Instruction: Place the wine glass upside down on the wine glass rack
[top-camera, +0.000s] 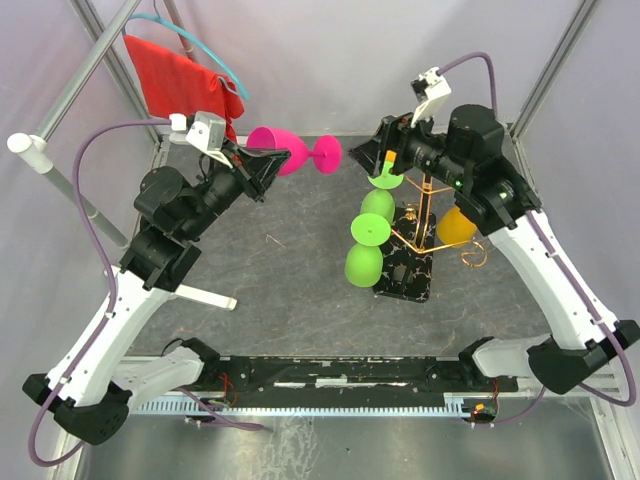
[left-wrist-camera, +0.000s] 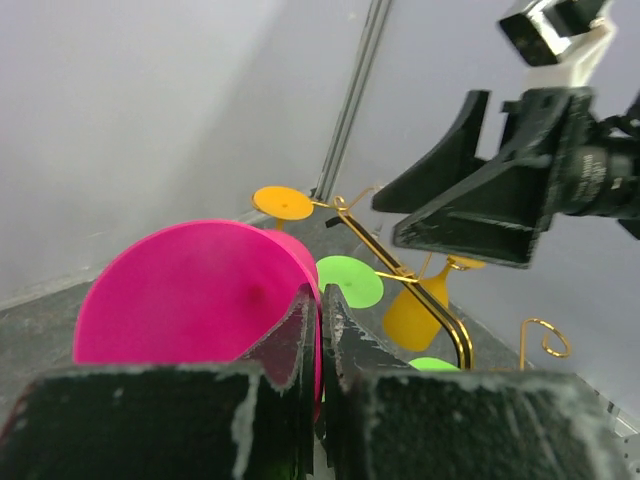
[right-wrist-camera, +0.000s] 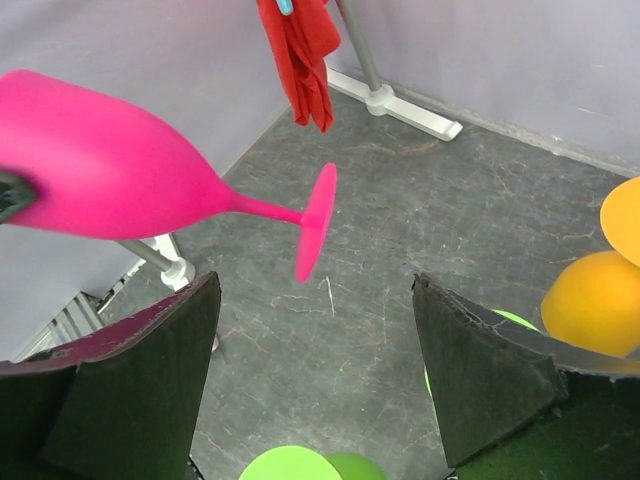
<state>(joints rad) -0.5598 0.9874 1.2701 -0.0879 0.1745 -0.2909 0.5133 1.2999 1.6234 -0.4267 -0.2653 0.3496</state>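
The pink wine glass (top-camera: 280, 150) lies sideways in the air, its foot (top-camera: 328, 153) pointing right. My left gripper (top-camera: 262, 165) is shut on the rim of its bowl (left-wrist-camera: 200, 300), one finger inside and one outside (left-wrist-camera: 322, 312). My right gripper (top-camera: 364, 155) is open and faces the glass's foot (right-wrist-camera: 315, 220) from a short distance; nothing is between its fingers (right-wrist-camera: 315, 370). The wine glass rack (top-camera: 425, 205), gold wire on a black base (top-camera: 405, 272), stands right of centre, below my right arm. Its wire arm (left-wrist-camera: 420, 290) shows in the left wrist view.
Two green glasses (top-camera: 366, 250) and two orange glasses (top-camera: 456, 226) hang upside down on the rack. A red cloth (top-camera: 180, 75) hangs on a white stand (top-camera: 60, 150) at the back left. Metal frame posts rise at the back corners.
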